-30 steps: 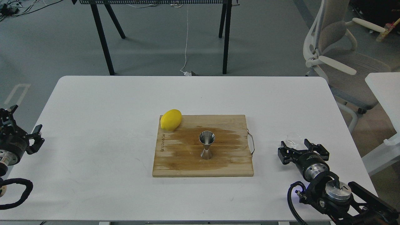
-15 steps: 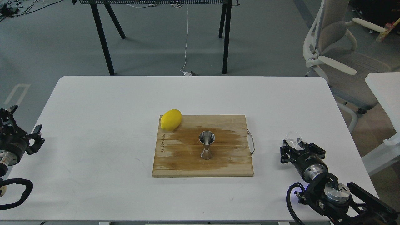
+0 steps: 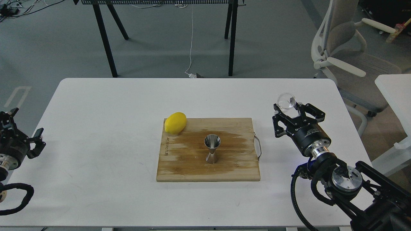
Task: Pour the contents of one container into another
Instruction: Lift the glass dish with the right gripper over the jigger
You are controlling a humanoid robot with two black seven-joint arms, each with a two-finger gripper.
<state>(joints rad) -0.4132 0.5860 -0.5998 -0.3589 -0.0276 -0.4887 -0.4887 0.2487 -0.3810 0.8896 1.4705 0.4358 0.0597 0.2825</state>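
The small clear glass cup [image 3: 286, 100] is held up off the table at the right, with my right gripper [image 3: 291, 110] shut on it. The steel hourglass jigger [image 3: 212, 148] stands upright in the middle of the wooden cutting board [image 3: 179, 163], well to the left of the cup and lower. My left gripper [image 3: 22, 128] hangs open past the table's left edge, holding nothing.
A yellow lemon [image 3: 175, 122] lies on the board's far left corner. A dark wet stain spreads around the jigger. The board has a metal handle [image 3: 258, 147] on its right side. An office chair [image 3: 346, 57] stands beyond the table's right corner.
My right gripper closed on the glass cup and lifted it up and away from the table surface. The left arm stayed still.
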